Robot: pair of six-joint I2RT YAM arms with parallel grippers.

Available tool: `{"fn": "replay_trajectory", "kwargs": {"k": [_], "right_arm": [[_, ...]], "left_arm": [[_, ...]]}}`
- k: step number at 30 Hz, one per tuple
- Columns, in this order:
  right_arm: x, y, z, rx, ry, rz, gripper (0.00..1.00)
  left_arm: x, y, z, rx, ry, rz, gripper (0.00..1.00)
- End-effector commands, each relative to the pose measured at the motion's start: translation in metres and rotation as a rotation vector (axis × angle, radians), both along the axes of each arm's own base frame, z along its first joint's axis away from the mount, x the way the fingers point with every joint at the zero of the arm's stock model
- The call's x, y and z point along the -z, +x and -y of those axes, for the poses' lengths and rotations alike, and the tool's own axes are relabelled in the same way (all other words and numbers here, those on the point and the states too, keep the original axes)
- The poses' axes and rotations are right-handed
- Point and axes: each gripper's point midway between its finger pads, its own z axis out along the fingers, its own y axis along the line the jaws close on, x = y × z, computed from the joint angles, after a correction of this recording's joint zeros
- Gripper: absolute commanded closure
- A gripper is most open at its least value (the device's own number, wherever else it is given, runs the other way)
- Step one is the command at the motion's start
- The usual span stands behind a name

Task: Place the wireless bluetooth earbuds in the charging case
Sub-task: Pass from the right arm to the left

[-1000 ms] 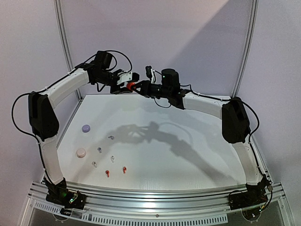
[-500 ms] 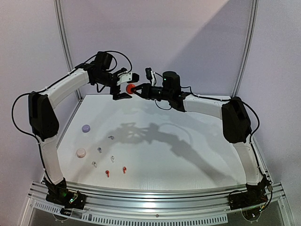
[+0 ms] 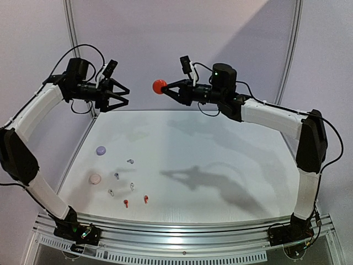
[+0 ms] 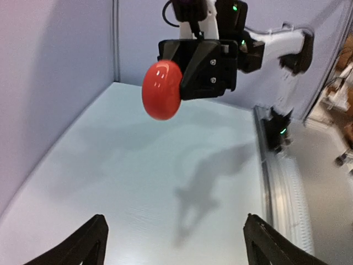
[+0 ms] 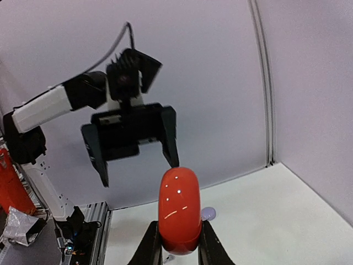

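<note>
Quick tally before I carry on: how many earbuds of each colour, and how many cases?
Red earbuds: 2
White earbuds: 2
Lilac-grey earbuds: 2
Red case: 1
Lilac case: 1
Pale pink case: 1
Total: 9

Six tiny earbuds lie scattered front-left; red charging case aloft.
</note>
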Motion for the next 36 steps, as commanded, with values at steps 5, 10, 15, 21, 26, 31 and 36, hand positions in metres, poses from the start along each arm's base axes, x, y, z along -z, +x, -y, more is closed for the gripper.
{"fn": "replay_trajectory", "kwargs": {"k": [5, 10, 15, 21, 26, 31, 36], "right_arm": [[-0.037, -0.06, -0.022, -0.1, -0.011, 0.206, 1.0], [-0.038, -0.079, -0.036, -0.122, 0.0, 0.202, 1.0], [-0.035, -0.092, -0.045, -0.149, -0.003, 0.245, 1.0], [-0.033, -0.095, -0.049, -0.164, 0.003, 0.25, 1.0], [-0.027, -0.1, -0.053, -0.187, -0.013, 0.269, 1.0], [-0.027, -0.099, -0.054, -0.18, -0.007, 0.279, 1.0], [-0.019, -0.104, -0.059, -0.201, -0.031, 0.276, 1.0]], "left_arm": [[-0.027, -0.043, 0.017, 0.152, -0.249, -0.154, 0.25], [-0.014, -0.082, 0.008, 0.153, -0.285, 0.163, 0.11], [-0.01, -0.08, 0.013, 0.192, -0.31, 0.183, 0.15], [-0.003, -0.085, 0.023, 0.159, -0.351, 0.203, 0.44], [-0.014, -0.083, 0.028, 0.161, -0.393, 0.176, 0.44], [-0.016, -0.088, 0.036, 0.204, -0.4, 0.118, 0.44], [-0.021, -0.084, 0.037, 0.196, -0.411, 0.129, 0.47]]}}
